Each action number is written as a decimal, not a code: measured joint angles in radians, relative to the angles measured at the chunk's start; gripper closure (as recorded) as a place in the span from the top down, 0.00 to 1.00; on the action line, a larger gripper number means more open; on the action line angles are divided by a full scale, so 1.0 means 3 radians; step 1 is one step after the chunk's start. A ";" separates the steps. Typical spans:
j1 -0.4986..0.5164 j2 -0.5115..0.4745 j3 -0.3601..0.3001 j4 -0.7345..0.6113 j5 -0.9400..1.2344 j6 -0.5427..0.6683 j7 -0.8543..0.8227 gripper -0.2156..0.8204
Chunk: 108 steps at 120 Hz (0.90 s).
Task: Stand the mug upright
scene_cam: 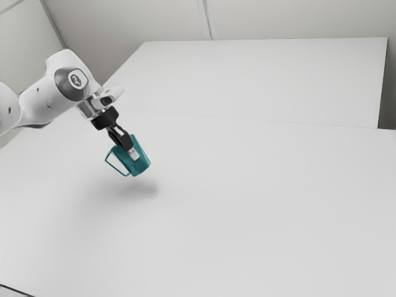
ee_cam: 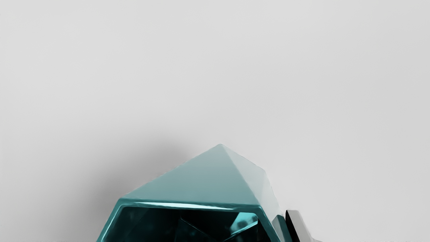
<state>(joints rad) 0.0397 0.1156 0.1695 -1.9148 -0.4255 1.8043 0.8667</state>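
In the exterior view my gripper [scene_cam: 132,152] angles down from the arm and is shut on the teal mug [scene_cam: 142,162]. The mug hangs tilted above the white table [scene_cam: 247,198], its shadow lying apart on the surface. Its angular handle points toward the exterior view's left. From the hand, the mug [ee_cam: 195,186] shows its dark open mouth facing the camera. At the wrist view's bottom edge my gripper [ee_cam: 215,235] has one of its fingers [ee_cam: 297,223] beside the mug's wall; the other finger is hidden.
Pale walls [scene_cam: 297,18] stand behind the white tabletop. A thin seam crosses the table beyond the mug, and a dark line lies at the exterior view's lower left corner.
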 joint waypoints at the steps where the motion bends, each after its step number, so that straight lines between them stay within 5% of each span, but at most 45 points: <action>1: -0.0007 -0.0002 -0.0003 -0.0007 0.0027 0.0012 -0.0011 0.04; 108: -0.0323 0.0245 -0.0100 -0.0347 0.0907 0.1135 -0.0640 0.04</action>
<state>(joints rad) -0.0573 0.1890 0.1396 -2.0187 -0.1533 2.1450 0.6748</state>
